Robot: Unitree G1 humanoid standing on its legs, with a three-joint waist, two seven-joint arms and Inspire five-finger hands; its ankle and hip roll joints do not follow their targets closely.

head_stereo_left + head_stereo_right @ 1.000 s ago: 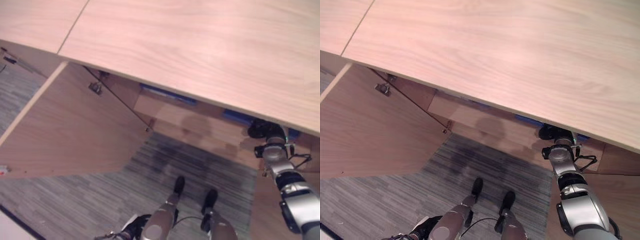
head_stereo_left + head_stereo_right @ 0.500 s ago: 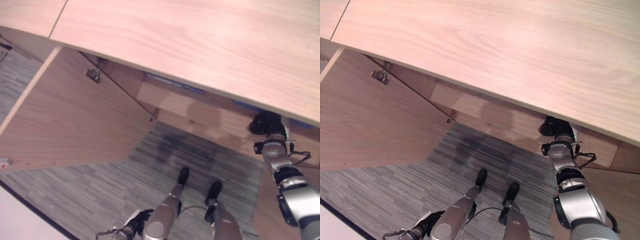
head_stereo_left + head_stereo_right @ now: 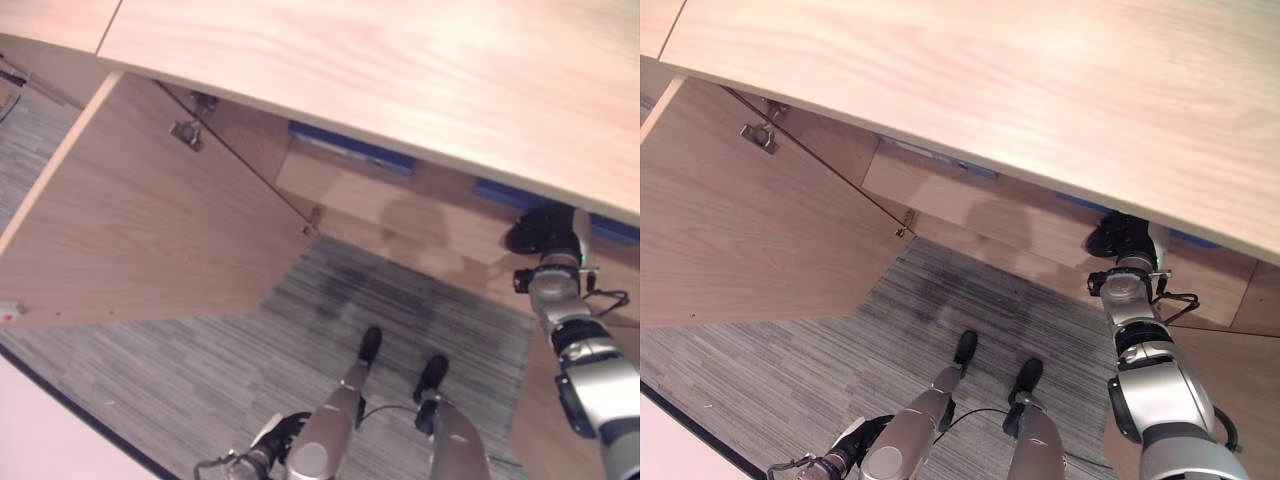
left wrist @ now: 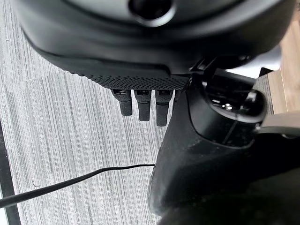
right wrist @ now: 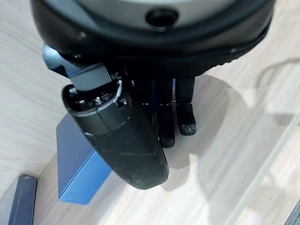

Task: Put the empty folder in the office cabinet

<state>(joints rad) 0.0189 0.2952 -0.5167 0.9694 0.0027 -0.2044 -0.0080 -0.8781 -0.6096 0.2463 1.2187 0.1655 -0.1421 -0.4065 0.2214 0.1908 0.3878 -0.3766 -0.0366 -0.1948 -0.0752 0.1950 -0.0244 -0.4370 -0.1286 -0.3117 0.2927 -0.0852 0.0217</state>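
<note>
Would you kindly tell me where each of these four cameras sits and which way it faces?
Left eye view: on the head, looking down past the cabinet top at the open door, the shelf and the right robot hand.
Right eye view: beside it, the same scene slightly offset.
Left wrist view: on the left wrist, facing carpet past the left robot hand.
Right wrist view: on the right wrist, facing the shelf and blue folder.
Both right-hand views share shelf and folder.

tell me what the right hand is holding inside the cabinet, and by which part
Nothing, as far as shows: the right hand reaches into the cabinet with closed fingers beside the blue folder, not curled round it. The left hand hangs open over the carpet.
</note>
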